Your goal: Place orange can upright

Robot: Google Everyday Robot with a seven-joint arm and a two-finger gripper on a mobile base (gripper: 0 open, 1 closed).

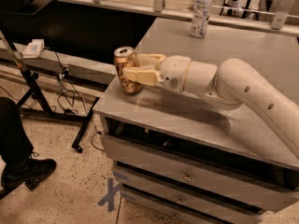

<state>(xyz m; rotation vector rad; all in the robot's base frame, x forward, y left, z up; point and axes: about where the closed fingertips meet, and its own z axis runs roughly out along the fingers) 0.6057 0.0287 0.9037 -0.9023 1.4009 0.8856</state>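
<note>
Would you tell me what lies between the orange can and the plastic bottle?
Only bare table, as the camera view shows; the claw is releasing the orange can at the table's corner.

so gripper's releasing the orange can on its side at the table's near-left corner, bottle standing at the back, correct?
No: the orange can is upright, not on its side, per the camera view. Rest holds: the gripper is releasing it at the table's near-left corner, bottle standing at the back.
</note>
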